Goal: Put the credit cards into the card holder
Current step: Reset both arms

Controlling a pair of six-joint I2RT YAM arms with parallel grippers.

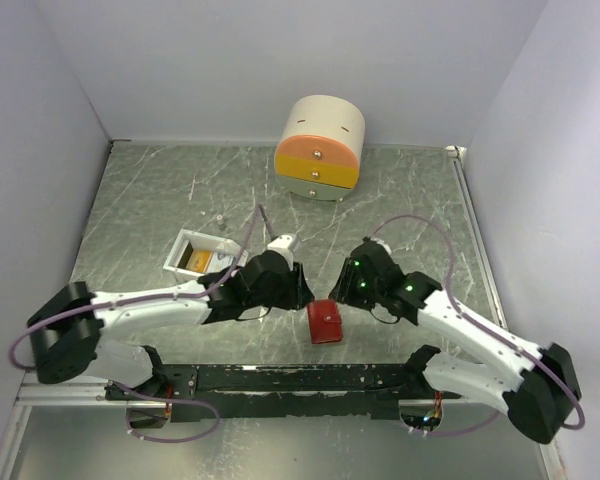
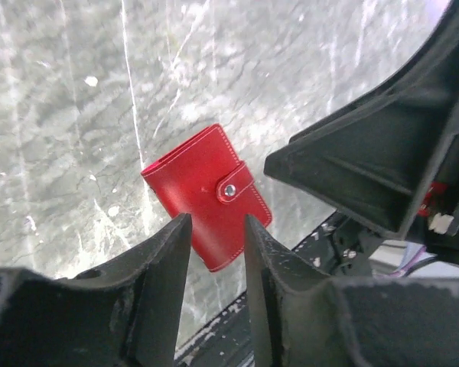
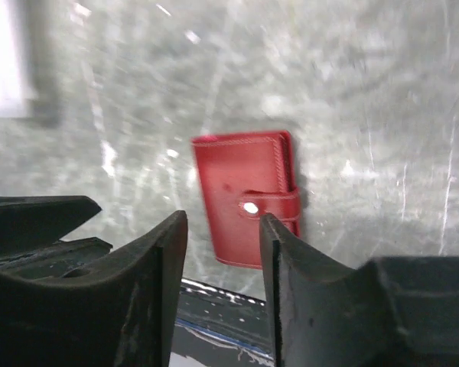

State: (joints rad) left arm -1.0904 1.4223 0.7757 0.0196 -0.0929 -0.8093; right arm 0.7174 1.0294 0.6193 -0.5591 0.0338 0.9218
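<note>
stitched red leather-look card holder [image 2: 206,195] — smooth, faintly glossy

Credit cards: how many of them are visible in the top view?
1 clearly: an orange-gold card lies in the white tray. More may be stacked there or hidden behind the left arm.

Grey-green marbled tabletop [image 1: 150,200]: closed red card holder [image 1: 325,321] near front edge; white rectangular tray [image 1: 177,252] to its left; round cream-and-orange drawer box [image 1: 320,148] beyond it.

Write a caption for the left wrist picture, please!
Closed red card holder lying on the table, framed by the open left gripper.
</note>
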